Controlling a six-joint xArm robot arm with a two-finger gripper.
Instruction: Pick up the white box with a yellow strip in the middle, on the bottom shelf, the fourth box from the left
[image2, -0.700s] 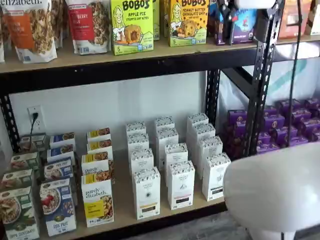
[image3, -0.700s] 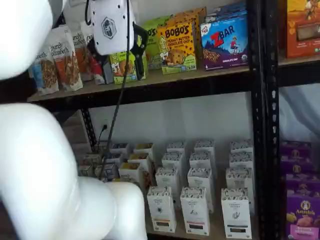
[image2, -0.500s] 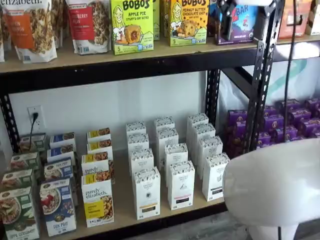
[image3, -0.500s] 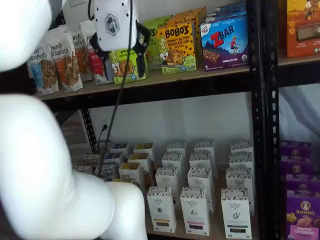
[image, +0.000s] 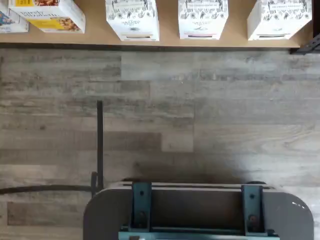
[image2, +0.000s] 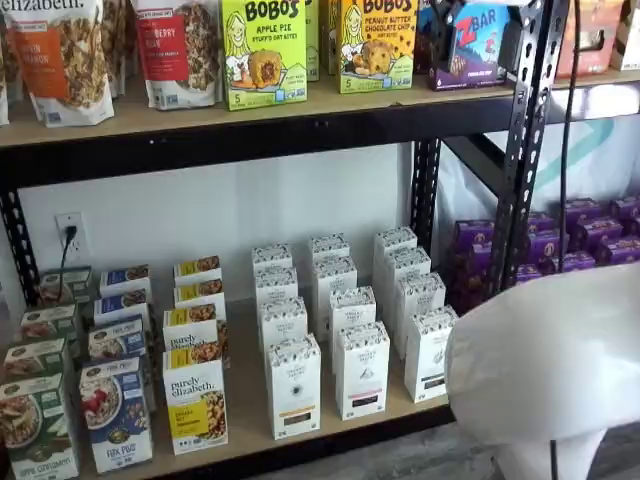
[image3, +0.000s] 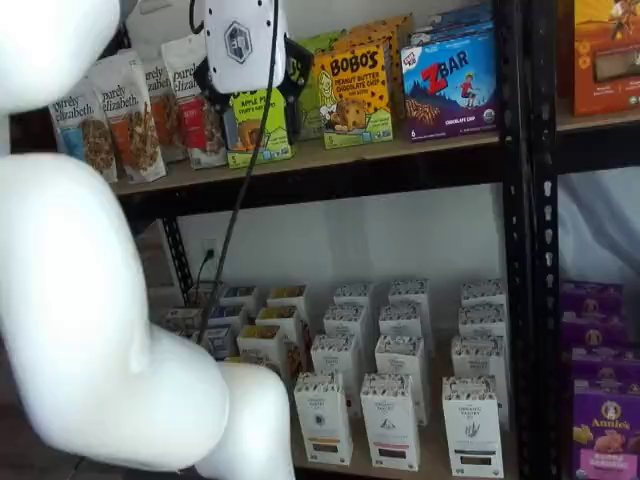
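1 white box (image2: 294, 386), a tall narrow carton, is standing upright at the front edge of the bottom shelf (image2: 246, 395), lower centre of the frame in a shelf view. A purely elizabeth box (image2: 195, 402) is sitting just beside it on one side, a similar white carton (image2: 361, 368) on the other. 1 gripper (image3: 250, 82) is hanging in the upper left of a shelf view, well apart from the box, fingers standing wide apart and holding nothing. Handling, as judged: probably light, stiff paperboard, smooth-faced, denting under a hard squeeze. Taking hold across the 2 side faces near mid-height is looking safest, the neighbours leaving only slim gaps
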